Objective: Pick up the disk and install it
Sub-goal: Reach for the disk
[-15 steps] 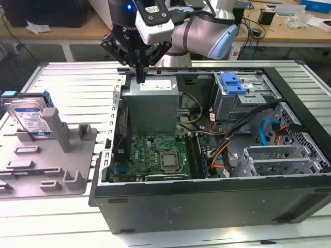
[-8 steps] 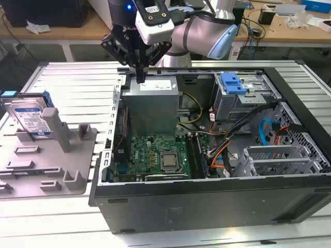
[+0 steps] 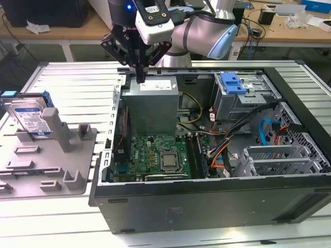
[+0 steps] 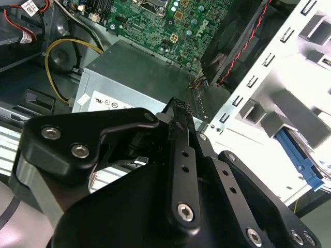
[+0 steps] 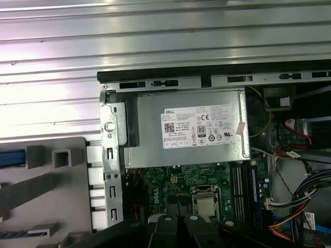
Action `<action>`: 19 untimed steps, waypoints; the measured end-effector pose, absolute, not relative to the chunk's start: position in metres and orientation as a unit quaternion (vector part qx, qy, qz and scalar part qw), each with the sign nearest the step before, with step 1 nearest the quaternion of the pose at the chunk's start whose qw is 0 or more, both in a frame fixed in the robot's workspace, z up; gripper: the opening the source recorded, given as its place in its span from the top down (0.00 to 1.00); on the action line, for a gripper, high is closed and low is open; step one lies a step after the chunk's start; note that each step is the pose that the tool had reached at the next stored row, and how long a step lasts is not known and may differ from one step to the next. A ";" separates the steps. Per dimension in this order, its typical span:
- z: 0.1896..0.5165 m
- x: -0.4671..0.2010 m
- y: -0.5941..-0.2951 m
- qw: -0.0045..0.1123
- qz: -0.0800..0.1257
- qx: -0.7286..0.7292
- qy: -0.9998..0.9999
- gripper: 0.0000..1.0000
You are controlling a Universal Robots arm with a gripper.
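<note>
On the exterior view's left, the disk point(image 3: 30, 118) stands on edge in a slot of a grey moulded plastic fixture tray point(image 3: 51, 170). It is a flat silver metal hard drive with a white-and-blue label, framed by a blue plastic carrier. The tray lies on the ribbed aluminium bench point(image 3: 72, 77). Only the fixture touches the drive.

Further right, the black multi-link gripper point(image 3: 140, 76) hangs point-down over the far left corner of the open black tower computer case point(image 3: 207, 206). It sits just above the big grey metal power-supply box point(image 3: 152, 95). I read the claw as clenched on nothing. In the second wrist view its fingers point(image 4: 179, 111) look pressed together, though the linkage covers much of them, so I hold that loosely. In the first wrist view the labelled top of the box point(image 5: 199, 126) lies straight beneath the arm.

Right again, the green motherboard point(image 3: 155, 155) fills the near part of the case floor. On the far right is the grey metal drive cage point(image 3: 251, 95), with a small blue plastic latch piece point(image 3: 231, 82) on top.

As I judge it, the pick-up is the step in hand and is not yet begun, because the gripper is well apart from the disk, over the case rather than the tray. A grasp would call for an opened claw brought left over the fixture. It would need to line up with the drive's upper edge so the fingers close on its flat faces, clear of the tray's posts.
</note>
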State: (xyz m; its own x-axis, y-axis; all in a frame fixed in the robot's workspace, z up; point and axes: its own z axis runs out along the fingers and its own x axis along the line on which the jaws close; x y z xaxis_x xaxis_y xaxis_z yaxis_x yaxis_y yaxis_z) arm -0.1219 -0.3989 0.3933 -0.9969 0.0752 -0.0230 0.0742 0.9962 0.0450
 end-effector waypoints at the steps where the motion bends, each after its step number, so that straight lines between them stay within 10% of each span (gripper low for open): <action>1: 0.393 -0.122 -0.399 0.012 0.022 0.037 0.999 0.89; 19: 0.392 -0.199 -0.385 0.012 0.022 0.038 0.999 0.89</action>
